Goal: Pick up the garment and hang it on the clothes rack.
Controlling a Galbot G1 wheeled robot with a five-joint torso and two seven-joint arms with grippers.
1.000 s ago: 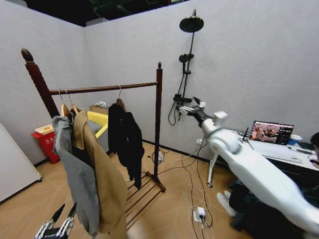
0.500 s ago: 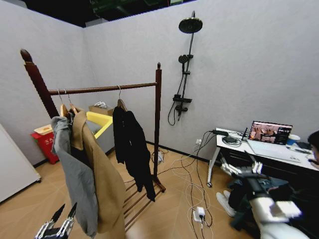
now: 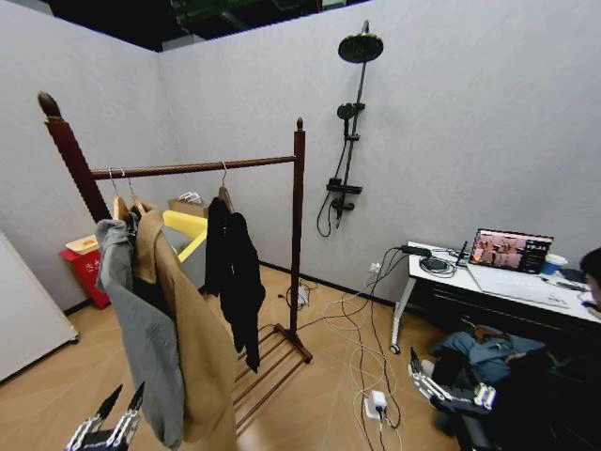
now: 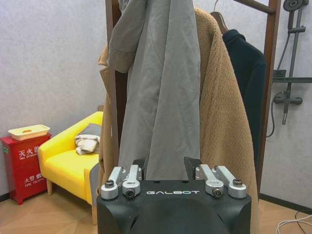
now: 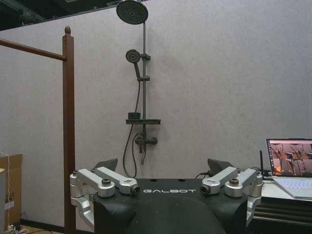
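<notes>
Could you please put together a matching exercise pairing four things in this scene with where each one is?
Things:
1. garment
2. tan coat
3. shower head
4. laptop

Places:
A. mounted high on the wall
B. open on the desk at the right
C. on the clothes rack bar, near the right-hand post
D. on the bar beside the grey hooded top

Pairs: 1-C, 2-D, 3-A, 4-B
</notes>
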